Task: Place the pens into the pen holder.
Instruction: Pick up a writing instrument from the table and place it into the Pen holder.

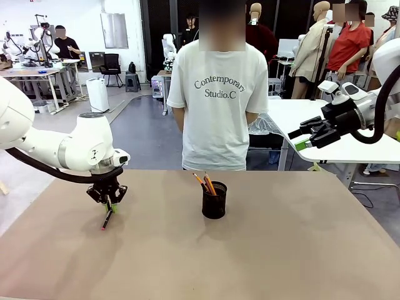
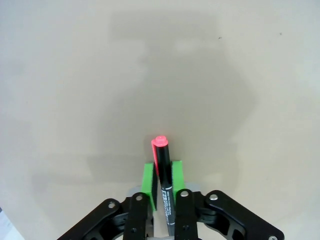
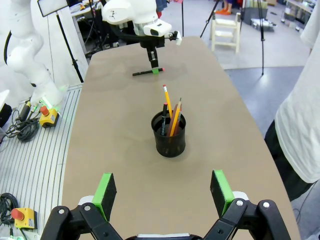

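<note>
"Contemporary Studio.C" shirt (image 1: 215,100), left tool (image 1: 110,201) pinching black pen (image 2: 164,187)

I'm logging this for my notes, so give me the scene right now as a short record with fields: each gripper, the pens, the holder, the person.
left gripper: down at the table, jaws closed on the black pen
black pen: red-tipped, lying on the table, pinched between the green pads
right gripper: open, raised off to the side, holding nothing
pen holder: upright near the table's middle
pens in holder: a yellow pencil and other sticks, leaning
person: standing at the far side
</note>
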